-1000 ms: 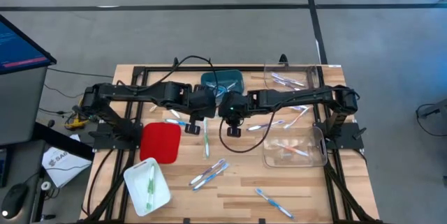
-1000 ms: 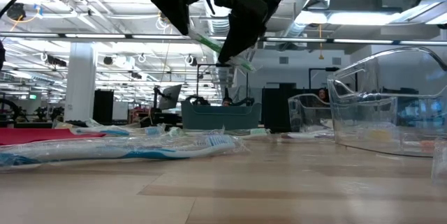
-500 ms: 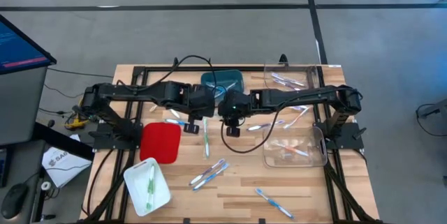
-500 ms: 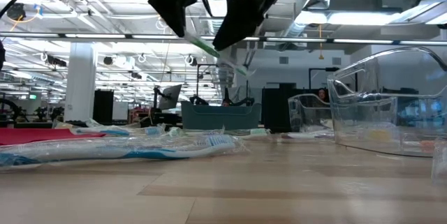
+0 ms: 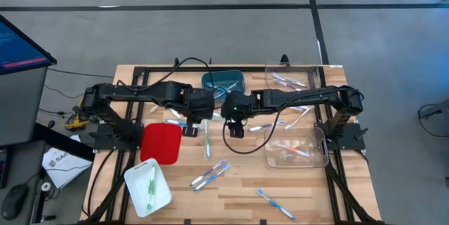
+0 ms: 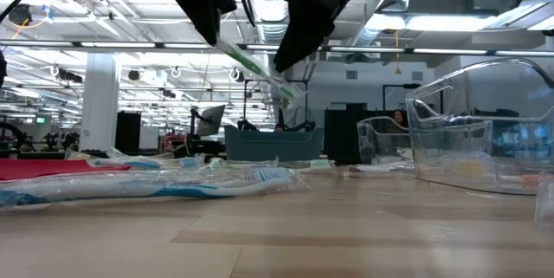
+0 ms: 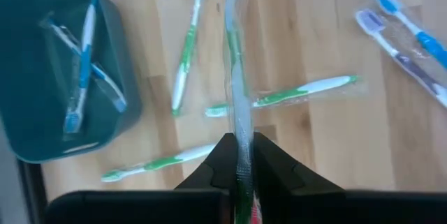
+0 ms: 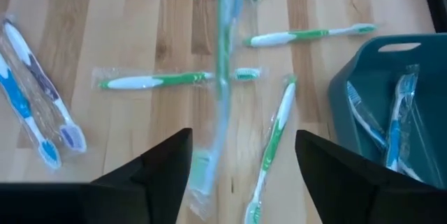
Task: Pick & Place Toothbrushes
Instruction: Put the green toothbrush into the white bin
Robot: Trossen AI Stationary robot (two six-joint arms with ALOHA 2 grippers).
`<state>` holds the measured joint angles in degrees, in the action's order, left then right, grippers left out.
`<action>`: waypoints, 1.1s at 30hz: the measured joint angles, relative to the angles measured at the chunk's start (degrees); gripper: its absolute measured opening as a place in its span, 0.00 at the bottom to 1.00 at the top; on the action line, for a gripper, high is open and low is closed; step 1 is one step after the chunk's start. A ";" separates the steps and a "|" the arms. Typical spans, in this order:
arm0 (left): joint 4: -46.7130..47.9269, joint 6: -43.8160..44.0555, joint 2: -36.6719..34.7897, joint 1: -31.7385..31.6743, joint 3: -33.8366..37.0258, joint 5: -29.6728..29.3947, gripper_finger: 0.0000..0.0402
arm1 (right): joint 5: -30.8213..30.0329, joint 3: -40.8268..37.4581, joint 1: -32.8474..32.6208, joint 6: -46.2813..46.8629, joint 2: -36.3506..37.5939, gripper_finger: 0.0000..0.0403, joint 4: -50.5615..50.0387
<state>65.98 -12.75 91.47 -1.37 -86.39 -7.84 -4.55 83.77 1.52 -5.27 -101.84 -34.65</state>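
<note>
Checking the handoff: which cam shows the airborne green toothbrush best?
Left wrist view: the wrapped green toothbrush runs lengthwise, pinched by the left gripper. Right wrist view shows its free end between the right gripper's open fingers. Low view: tilted side-on. High view: mostly hidden.

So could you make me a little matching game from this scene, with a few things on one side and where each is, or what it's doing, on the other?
Things:
1. left gripper
2. right gripper
3. teal bin
4. white tray

Places or states:
a. holds blue toothbrushes, at the table's far edge
b. open, its fingers spread to either side of the wrapped green toothbrush
c. shut on the wrapped green toothbrush, held above the table
d. at the table's near left corner, with a green toothbrush lying in it

Pairs: 1-c, 2-b, 3-a, 4-d
</note>
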 joint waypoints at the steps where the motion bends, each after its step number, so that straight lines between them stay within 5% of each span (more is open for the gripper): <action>1: 0.13 0.27 -0.08 0.00 0.00 0.40 0.04 | -0.31 -0.04 0.03 -0.24 0.36 0.61 -0.37; 5: 1.46 1.15 -0.10 0.00 0.00 0.70 0.04 | -5.87 -0.87 -0.10 -0.22 3.77 0.58 -0.47; 12: -0.52 2.48 -2.56 0.77 2.09 2.92 0.04 | -6.44 -9.01 -0.83 -1.34 12.29 0.52 4.28; 22: -14.58 7.90 -17.54 0.57 16.81 3.28 0.04 | -7.54 -19.06 0.06 -2.74 23.53 0.49 15.44; 33: -33.17 12.37 -34.85 0.98 33.82 3.75 0.04 | -7.54 -19.44 0.71 -4.16 23.89 0.50 16.26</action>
<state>32.81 -0.38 56.62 -0.39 -52.57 -4.09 -12.09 64.33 2.23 -9.44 -77.95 -18.39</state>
